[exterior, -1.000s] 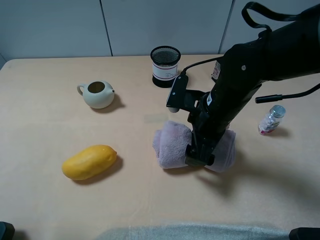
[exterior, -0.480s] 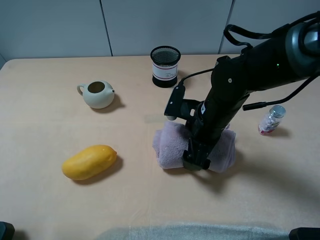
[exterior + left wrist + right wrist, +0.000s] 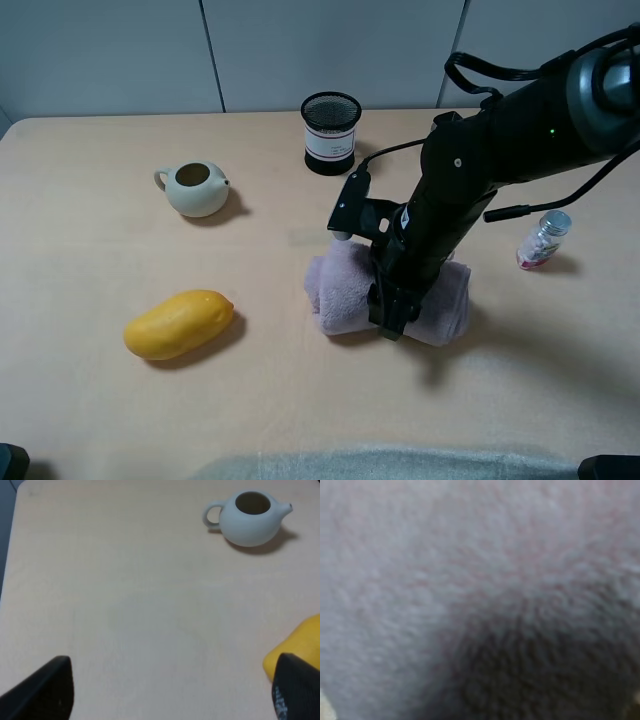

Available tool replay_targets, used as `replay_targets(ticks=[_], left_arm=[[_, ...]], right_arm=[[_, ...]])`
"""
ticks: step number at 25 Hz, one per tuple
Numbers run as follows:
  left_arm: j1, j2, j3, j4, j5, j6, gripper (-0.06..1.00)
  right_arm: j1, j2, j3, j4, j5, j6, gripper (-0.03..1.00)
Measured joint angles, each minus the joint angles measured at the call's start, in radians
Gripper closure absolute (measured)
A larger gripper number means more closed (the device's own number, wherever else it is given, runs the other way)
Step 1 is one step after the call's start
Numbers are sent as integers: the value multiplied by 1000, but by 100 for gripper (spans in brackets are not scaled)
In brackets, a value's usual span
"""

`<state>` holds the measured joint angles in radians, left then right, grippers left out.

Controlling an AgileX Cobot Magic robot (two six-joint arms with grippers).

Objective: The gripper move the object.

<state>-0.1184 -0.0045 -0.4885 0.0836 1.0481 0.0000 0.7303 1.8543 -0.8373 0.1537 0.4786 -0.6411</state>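
The pale mauve-pink rolled towel (image 3: 345,290) lies on the table right of centre. My right gripper (image 3: 392,305) comes down from above onto its middle, and the black fingers pinch the roll so it bulges on both sides. The right wrist view is filled with blurred towel fabric (image 3: 420,580), with a dark shadow in part of it. My left gripper (image 3: 172,692) is open and empty above bare table, with only its two black fingertips (image 3: 50,690) showing. It is out of the exterior view.
A yellow mango (image 3: 179,324) lies at the left front, also in the left wrist view (image 3: 295,642). A pale teapot (image 3: 196,188) stands at the back left. A black mesh cup (image 3: 331,132) stands at the back. A small bottle (image 3: 543,240) lies right of the towel.
The right arm has bent lower over the towel and its gripper has shifted slightly along the roll's middle, squeezing it. The towel has hardly moved. Nothing else has changed.
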Motion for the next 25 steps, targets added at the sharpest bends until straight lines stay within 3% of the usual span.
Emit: replay_targets(ticks=[15,25], left_arm=[[0,0,0,0,0,0,15],[0,0,0,0,0,0,15]], right_arm=[[0,-2,0,-1,2,0,55],[0,-112,1,-31,87,57,55]])
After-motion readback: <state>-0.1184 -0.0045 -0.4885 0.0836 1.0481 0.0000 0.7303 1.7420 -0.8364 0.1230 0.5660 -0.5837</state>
